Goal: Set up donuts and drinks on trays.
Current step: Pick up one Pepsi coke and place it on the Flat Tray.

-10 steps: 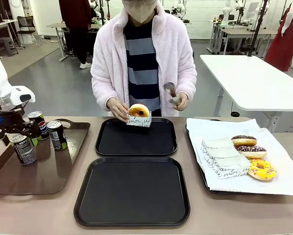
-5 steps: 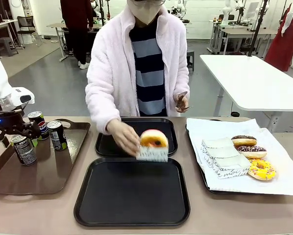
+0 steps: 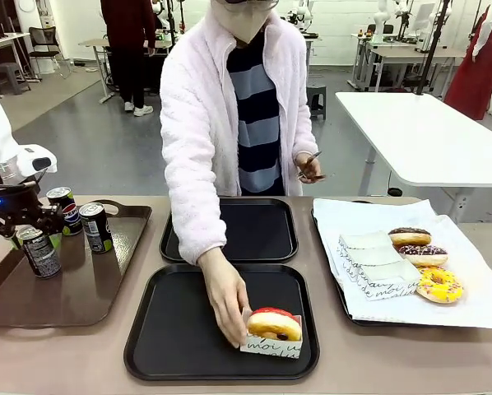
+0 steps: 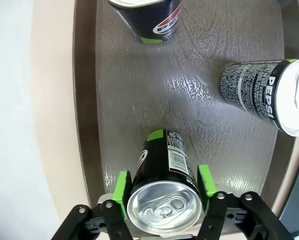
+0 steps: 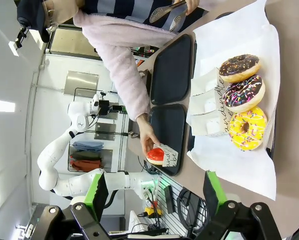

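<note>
A person's hand point(image 3: 225, 300) rests on a red-iced donut point(image 3: 272, 325) in its white sleeve, at the front right of the near black tray point(image 3: 176, 329). The far black tray point(image 3: 258, 230) is bare. My left gripper point(image 3: 17, 224) is over the brown tray's left side, its green pads point(image 4: 122, 190) pressed against a black soda can point(image 4: 162, 192) with a lime-green mark; this can point(image 3: 39, 251) stands upright. Two more cans point(image 3: 95, 226) point(image 3: 62, 207) stand behind it. My right gripper point(image 5: 154, 200) is open with nothing between its fingers, high above the table's right end.
The glossy brown tray point(image 3: 81, 292) holds the cans at the left. A paper-lined tray point(image 3: 476, 304) at the right carries three decorated donuts point(image 3: 423, 255) and folded sleeves point(image 3: 369, 267). The person's other hand holds metal tongs point(image 3: 308, 169) over the far edge.
The person carried the sleeved donut from above the far tray toward me and set it on the near tray. My left gripper stayed around the can.
</note>
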### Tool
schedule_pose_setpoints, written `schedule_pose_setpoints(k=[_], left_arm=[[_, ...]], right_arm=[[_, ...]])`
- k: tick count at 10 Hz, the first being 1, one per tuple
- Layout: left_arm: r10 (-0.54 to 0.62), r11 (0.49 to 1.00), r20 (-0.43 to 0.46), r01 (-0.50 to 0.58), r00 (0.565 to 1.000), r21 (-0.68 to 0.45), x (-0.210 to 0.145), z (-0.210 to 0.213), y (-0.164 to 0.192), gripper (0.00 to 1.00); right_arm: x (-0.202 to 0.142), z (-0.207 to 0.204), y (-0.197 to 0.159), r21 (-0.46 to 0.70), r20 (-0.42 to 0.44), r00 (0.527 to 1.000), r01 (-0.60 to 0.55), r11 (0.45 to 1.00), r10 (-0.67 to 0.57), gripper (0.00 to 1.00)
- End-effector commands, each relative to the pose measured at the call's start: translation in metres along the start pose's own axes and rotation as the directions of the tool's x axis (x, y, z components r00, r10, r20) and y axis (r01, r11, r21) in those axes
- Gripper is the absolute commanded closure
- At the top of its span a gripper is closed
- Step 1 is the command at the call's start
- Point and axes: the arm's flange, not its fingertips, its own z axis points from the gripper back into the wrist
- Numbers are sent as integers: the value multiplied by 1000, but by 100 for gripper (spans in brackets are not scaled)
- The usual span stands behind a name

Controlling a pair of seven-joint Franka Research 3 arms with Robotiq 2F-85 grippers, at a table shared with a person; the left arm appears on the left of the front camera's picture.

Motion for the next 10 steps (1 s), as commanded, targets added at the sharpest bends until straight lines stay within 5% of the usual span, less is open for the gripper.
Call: schedule_pose_setpoints(k=[1, 2, 3, 5, 8, 10], left_arm=[[-1, 999, -25, 0, 1000, -38, 2, 4, 2, 100], [3, 999, -46, -5, 999, -44, 2, 3, 3, 100], [6, 999, -53, -8, 999, -49, 3, 3, 4, 85], [0, 998, -48, -3, 999, -70, 2, 10, 3, 100], [-143, 987, -96, 135, 985, -81, -23, 97, -12, 100], [-245, 969, -36, 244, 969, -40, -52, 147, -20, 100]], right_arm=[[0, 0, -2, 1, 8, 1000, -4, 1000, 4, 0], [0, 0, -2, 1, 8, 1000, -4, 1000, 4, 0], [0, 0, -2, 1, 8, 1000, -4, 1000, 4, 0], [0, 0, -2, 1, 8, 1000, -4, 1000, 4, 0], [0, 0, -2, 1, 8, 1000, -4, 1000, 4, 0], [0, 0, -2, 1, 8, 1000, -4, 1000, 4, 0]])
